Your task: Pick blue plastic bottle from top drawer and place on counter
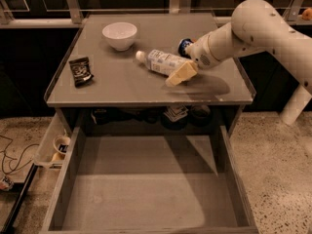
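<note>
The blue plastic bottle (162,62) lies on its side on the counter (122,89), white cap pointing left toward the bowl. My gripper (181,72) is at the bottle's base end, just above the counter, with the white arm reaching in from the right. The gripper hides the bottle's base. The top drawer (146,189) is pulled out below the counter, and its grey bottom is bare.
A white bowl (119,34) stands at the counter's back left. A black packet (80,70) lies near its left edge. A blue can (184,44) sits just behind the gripper. A small whitish side tray (48,152) holding a cup (62,144) hangs left of the drawer.
</note>
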Motion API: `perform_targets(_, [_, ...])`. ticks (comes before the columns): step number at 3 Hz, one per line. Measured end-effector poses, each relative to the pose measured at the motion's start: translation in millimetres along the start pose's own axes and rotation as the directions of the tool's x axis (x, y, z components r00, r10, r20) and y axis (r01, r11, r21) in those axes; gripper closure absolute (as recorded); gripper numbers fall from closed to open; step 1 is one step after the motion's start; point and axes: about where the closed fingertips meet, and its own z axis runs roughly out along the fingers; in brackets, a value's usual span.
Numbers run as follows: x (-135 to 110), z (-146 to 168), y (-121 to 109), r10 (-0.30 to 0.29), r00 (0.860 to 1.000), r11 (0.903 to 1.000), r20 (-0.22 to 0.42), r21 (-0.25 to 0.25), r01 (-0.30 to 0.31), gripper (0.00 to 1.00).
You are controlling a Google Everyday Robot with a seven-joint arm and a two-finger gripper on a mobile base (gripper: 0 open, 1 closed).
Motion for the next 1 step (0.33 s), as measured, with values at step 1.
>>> perform_targets(1, [0.0, 0.0, 0.0, 0.0, 1.0, 1.0, 0.0, 0.0, 0.0, 0.0])
